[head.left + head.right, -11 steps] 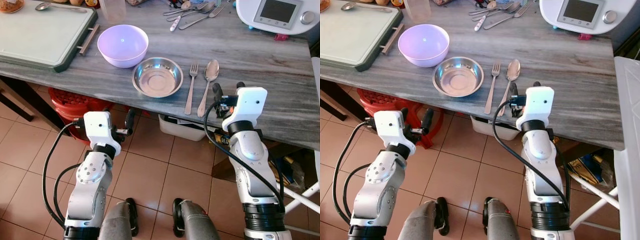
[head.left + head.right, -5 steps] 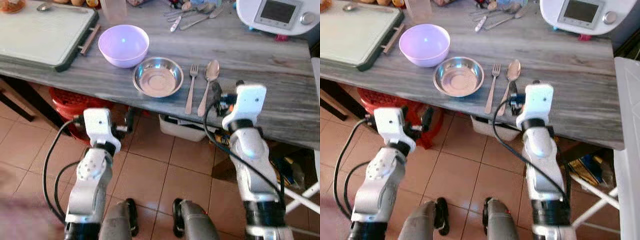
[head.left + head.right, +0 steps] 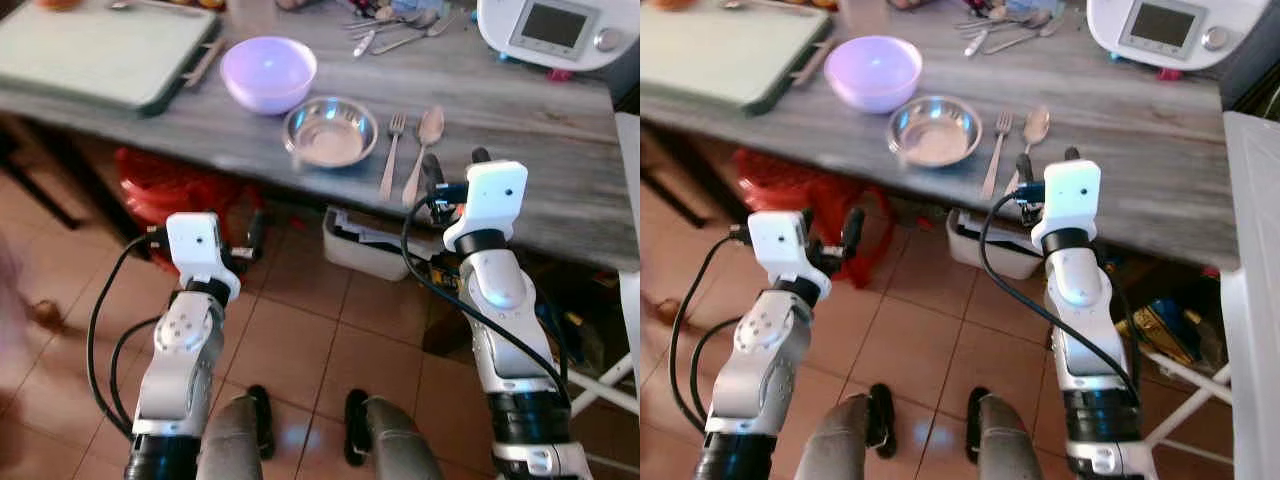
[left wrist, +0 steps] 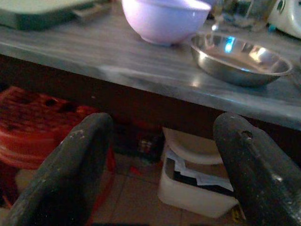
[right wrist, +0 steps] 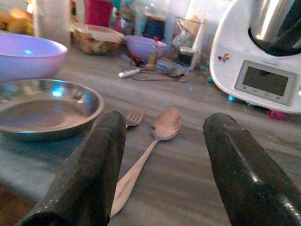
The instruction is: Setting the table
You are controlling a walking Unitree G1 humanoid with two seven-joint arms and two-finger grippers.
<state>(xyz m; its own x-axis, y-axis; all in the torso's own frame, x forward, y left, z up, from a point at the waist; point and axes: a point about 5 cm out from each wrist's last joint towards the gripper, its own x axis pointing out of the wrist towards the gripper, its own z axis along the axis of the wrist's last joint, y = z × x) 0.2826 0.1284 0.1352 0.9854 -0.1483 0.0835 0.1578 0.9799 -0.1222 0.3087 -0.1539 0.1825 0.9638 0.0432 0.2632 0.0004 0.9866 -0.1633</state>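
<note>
fork [image 5: 134,115] beside spoon [image 5: 149,143]

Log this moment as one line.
left gripper: open, in front of table edge | right gripper: open, at edge near spoon | fork, steel dish, bowl laid out

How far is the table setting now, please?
Done: the steel bowl, fork and spoon lie side by side near the table edge. In hand: nothing; the right gripper is open above the table edge near the spoon, the left gripper open in front of the edge. Left: possibly the purple bowl.
</note>
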